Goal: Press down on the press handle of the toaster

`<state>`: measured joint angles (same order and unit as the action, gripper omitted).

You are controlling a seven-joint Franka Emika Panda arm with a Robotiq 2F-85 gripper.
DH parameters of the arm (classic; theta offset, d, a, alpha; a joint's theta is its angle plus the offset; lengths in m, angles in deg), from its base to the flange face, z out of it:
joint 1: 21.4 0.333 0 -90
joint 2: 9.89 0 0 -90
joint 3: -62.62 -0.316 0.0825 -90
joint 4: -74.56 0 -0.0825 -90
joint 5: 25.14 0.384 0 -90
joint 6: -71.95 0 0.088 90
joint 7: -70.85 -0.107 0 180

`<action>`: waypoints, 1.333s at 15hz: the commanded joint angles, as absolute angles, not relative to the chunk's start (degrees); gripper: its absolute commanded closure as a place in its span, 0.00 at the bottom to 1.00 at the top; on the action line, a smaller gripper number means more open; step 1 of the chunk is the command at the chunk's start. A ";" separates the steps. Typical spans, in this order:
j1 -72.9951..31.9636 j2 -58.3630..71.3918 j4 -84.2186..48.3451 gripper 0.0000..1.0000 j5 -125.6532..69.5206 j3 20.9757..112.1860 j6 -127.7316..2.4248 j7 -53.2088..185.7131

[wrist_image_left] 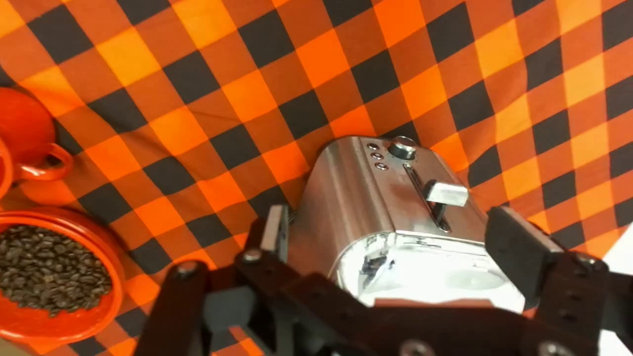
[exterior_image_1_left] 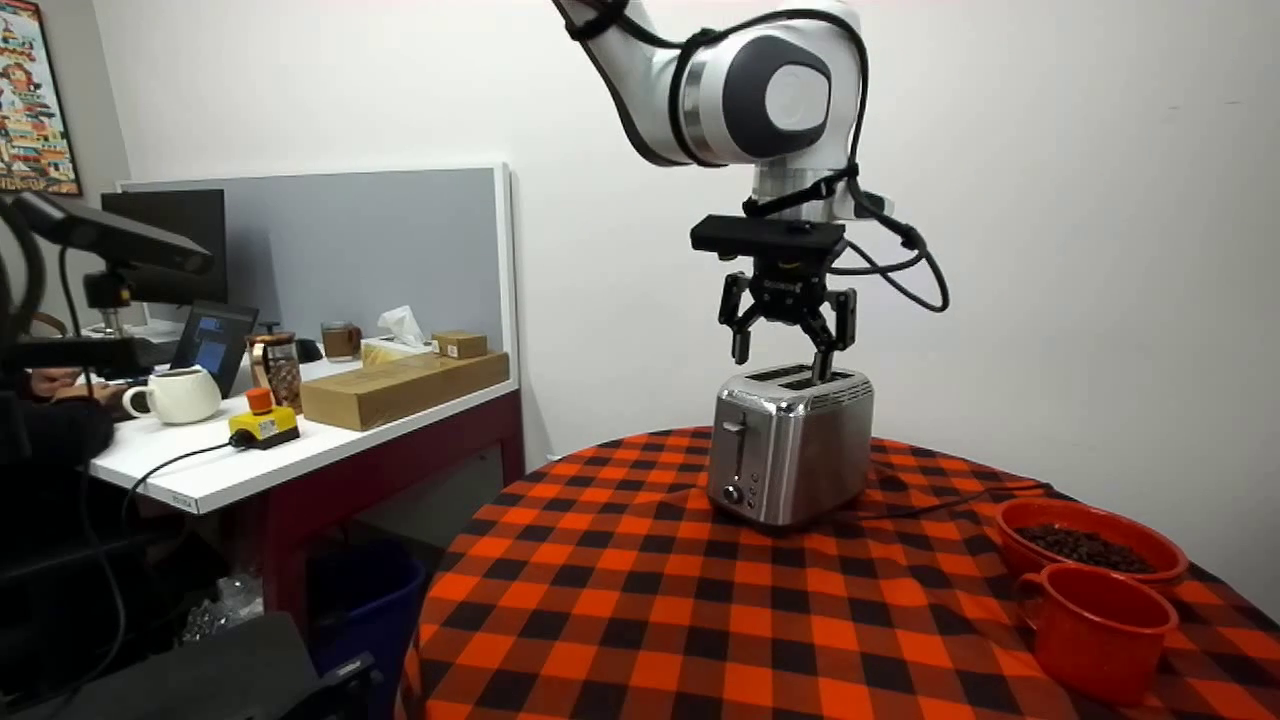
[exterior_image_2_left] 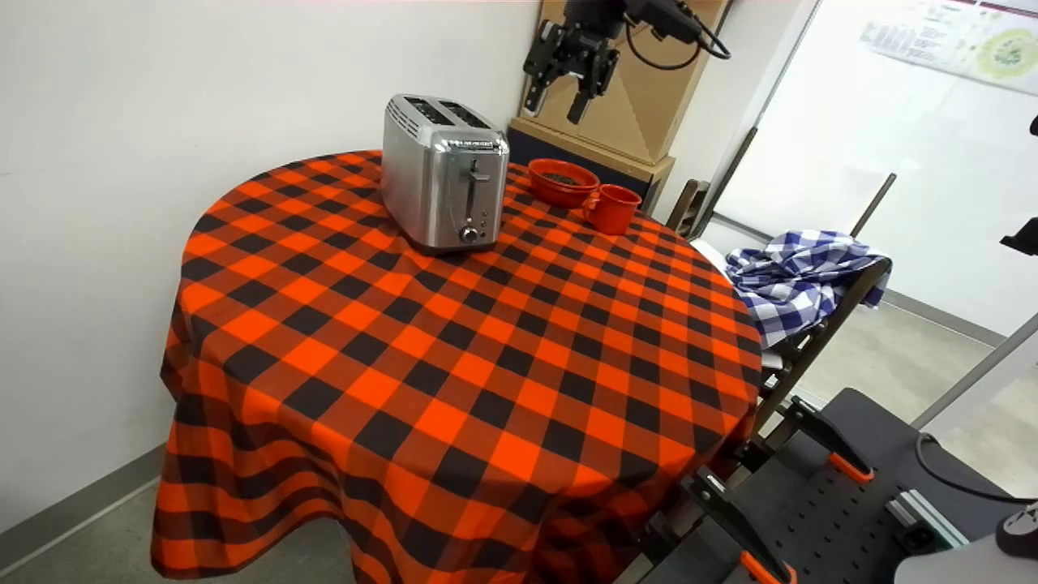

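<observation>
The silver toaster stands upright on a red and black checked cloth. It also shows in an exterior view and in the wrist view. Its press handle sits in the upper part of the front slot. The handle also shows in both exterior views. My gripper is open and empty, pointing down, higher than the toaster. In an exterior view the gripper is apart from the toaster, to its right. In the wrist view the toaster lies between the fingers, with the handle nearer the right finger.
A red bowl of dark beans and a red mug stand on the checked table. A dark cord runs from the toaster. A white wall is behind. A desk with boxes stands beside.
</observation>
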<state>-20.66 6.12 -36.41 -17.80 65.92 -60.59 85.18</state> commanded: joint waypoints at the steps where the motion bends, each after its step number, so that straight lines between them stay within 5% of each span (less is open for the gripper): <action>1: -20.37 13.85 -23.89 0.03 -21.04 63.13 -50.27 81.65; 2: -20.02 15.11 -21.66 0.26 -21.99 62.58 -47.97 81.33; 4: -19.44 17.25 -17.74 0.30 -23.71 61.61 -44.18 80.65; 13: -16.12 19.88 -17.17 0.98 -29.31 59.90 -47.78 79.01; 20: -11.24 17.17 -22.29 1.00 -39.08 61.46 -55.22 72.77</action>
